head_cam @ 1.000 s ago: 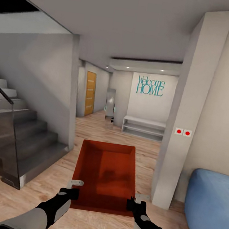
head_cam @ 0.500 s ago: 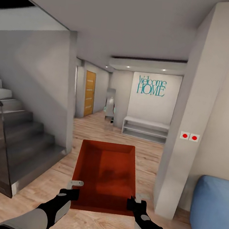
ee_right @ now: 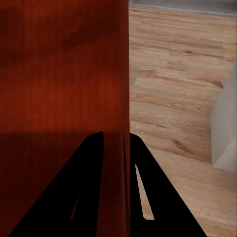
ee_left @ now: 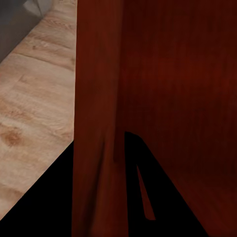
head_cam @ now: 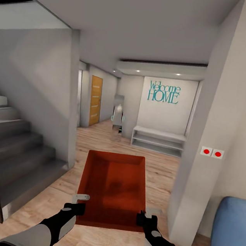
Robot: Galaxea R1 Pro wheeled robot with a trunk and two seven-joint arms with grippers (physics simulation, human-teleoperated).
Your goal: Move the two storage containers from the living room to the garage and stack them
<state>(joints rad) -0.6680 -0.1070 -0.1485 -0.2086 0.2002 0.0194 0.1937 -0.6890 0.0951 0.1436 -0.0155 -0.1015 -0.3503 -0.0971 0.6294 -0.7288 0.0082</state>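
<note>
I hold one red-orange open-top storage container [head_cam: 113,186] level in front of me, over the living room's light wood-plank floor [head_cam: 159,171]. My left gripper [head_cam: 76,207] is shut on its near left wall, and my right gripper [head_cam: 143,218] is shut on its near right wall. The left wrist view has the red wall [ee_left: 98,89] pinched in the left gripper [ee_left: 106,153]. In the right wrist view the wall [ee_right: 64,64] stands between the dark fingers of the right gripper [ee_right: 118,143]. The container is empty. The garage is out of view.
Grey stairs [head_cam: 20,155] with a glass railing rise at the left. A white pillar [head_cam: 209,150] with two red switches stands at the right, with a blue sofa [head_cam: 231,228] beyond it. Ahead, a corridor leads to a white shelf [head_cam: 157,140], a "Welcome HOME" wall and a wooden door [head_cam: 95,100].
The whole view has advanced: the stairs slid left, the pillar and sofa slid right and grew nearer. The container and both grippers keep their places in front of me.
</note>
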